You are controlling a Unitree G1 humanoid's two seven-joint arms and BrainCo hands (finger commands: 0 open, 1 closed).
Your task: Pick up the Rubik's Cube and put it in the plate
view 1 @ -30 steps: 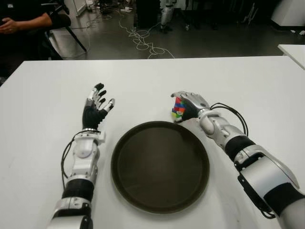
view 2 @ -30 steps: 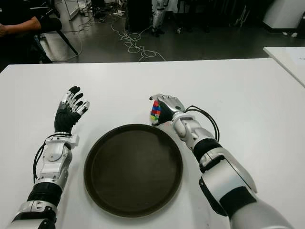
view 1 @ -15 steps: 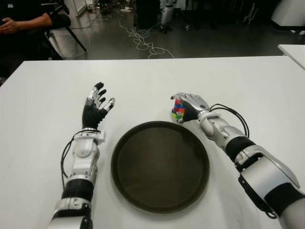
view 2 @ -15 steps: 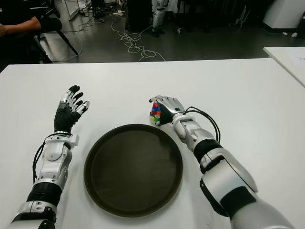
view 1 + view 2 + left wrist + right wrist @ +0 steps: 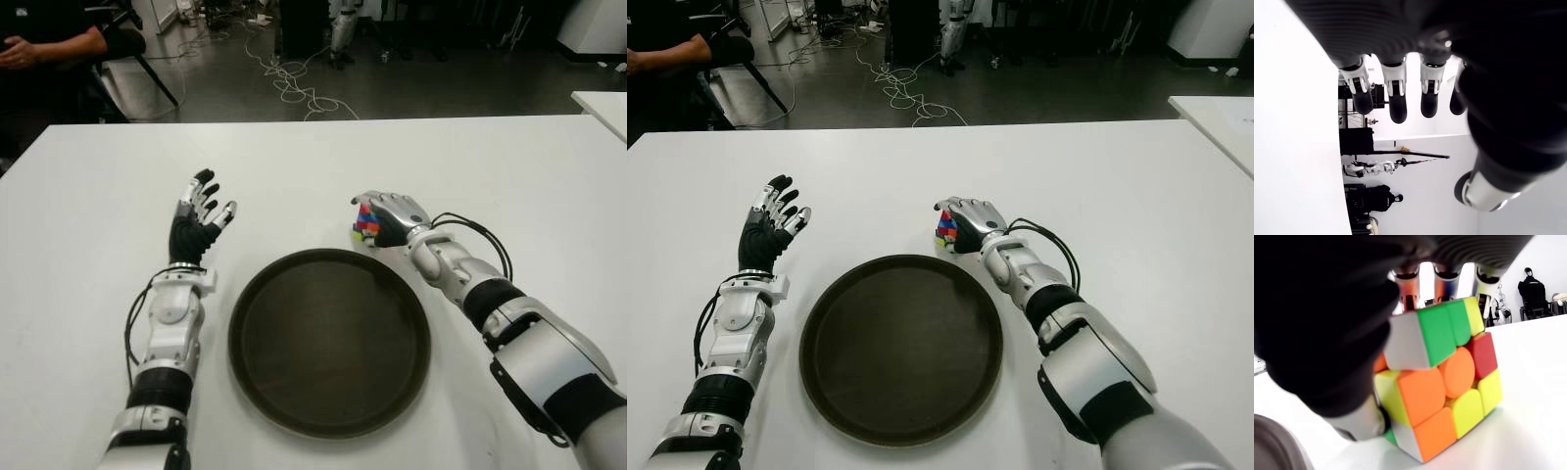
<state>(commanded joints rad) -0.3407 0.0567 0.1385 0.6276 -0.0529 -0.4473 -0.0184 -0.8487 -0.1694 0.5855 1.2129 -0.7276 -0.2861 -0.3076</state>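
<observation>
The Rubik's Cube [image 5: 365, 223], with mixed coloured faces, stands on the white table just beyond the far right rim of the round dark plate [image 5: 329, 339]. My right hand [image 5: 387, 217] is curled over it, fingers on its top and far side; the right wrist view shows the Rubik's Cube [image 5: 1442, 377] against the palm with its lower corner on the table. My left hand [image 5: 199, 214] is held up left of the plate, fingers spread and holding nothing.
The white table [image 5: 88, 225] spreads wide around the plate. Beyond its far edge lie floor cables [image 5: 294, 83], and a seated person [image 5: 49, 44] is at the far left. Another white table corner [image 5: 602, 103] shows at the right.
My right hand and the cube shifted very slightly away from the plate rim and settled. The left hand stayed where it was.
</observation>
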